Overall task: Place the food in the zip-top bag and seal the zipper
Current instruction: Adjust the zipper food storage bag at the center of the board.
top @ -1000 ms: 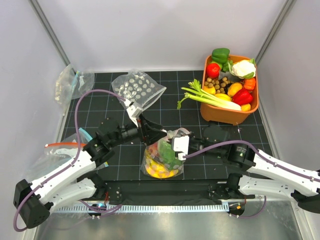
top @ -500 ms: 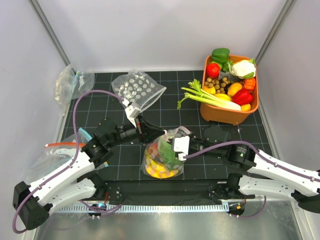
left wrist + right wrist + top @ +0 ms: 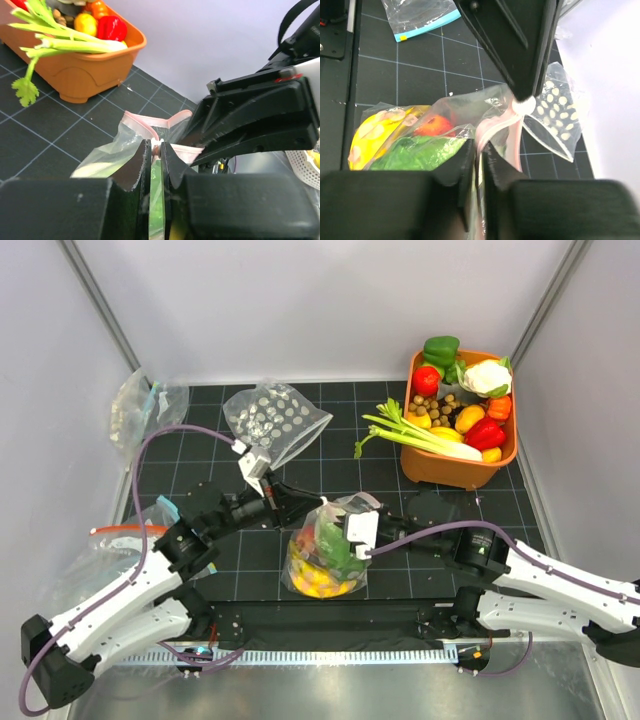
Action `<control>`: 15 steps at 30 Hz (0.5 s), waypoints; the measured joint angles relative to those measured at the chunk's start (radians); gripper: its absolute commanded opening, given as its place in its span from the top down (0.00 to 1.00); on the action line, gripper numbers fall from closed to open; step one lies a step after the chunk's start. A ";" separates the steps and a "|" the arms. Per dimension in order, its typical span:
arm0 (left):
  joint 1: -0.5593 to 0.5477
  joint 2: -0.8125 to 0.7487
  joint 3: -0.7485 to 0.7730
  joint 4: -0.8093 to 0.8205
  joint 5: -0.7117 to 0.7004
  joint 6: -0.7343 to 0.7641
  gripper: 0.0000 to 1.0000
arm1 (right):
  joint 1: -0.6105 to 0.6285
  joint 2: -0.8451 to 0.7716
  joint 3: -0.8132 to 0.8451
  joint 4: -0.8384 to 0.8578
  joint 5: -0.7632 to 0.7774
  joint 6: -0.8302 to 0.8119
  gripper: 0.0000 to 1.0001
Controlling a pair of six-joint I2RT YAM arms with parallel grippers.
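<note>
The zip-top bag (image 3: pixel 322 558) stands at the table's near centre with the food inside: a yellow banana bunch (image 3: pixel 375 132), a small red fruit (image 3: pixel 432 126) and green lettuce (image 3: pixel 415 152). Its pale pink zipper (image 3: pixel 495 125) runs along the raised mouth. My left gripper (image 3: pixel 155 146) comes in from the left and is shut on the mouth, with the pink strip and film pinched between its fingertips. From the right, my right gripper (image 3: pixel 480 145) is shut on the same strip, close beside the left one. In the top view the two grippers (image 3: pixel 318 510) (image 3: pixel 337 530) meet above the bag.
An orange tub (image 3: pixel 445 465) of toy vegetables stands at the back right, with celery stalks (image 3: pixel 410 430) lying over its rim. A second dotted bag (image 3: pixel 275 418) lies behind the arms. Plain clear bags lie at the far left (image 3: pixel 140 405) and near left (image 3: pixel 110 545).
My left gripper's jaws have closed onto the bag's mouth, and its wrist has slid a little to the left. The right arm has stayed in place.
</note>
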 measured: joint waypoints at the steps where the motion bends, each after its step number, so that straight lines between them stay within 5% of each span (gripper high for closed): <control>1: 0.000 -0.022 -0.006 -0.004 -0.014 0.000 1.00 | 0.000 0.001 -0.003 0.005 0.000 0.003 0.67; 4: 0.000 -0.083 -0.027 -0.012 -0.051 0.000 1.00 | 0.000 0.006 -0.008 0.016 0.002 0.015 0.50; 7: 0.000 -0.138 -0.047 -0.016 -0.085 0.000 1.00 | 0.000 0.010 -0.011 0.024 0.000 0.036 0.24; 15: -0.001 -0.154 -0.058 -0.019 -0.120 0.000 1.00 | 0.000 0.001 -0.014 0.070 -0.011 0.099 0.10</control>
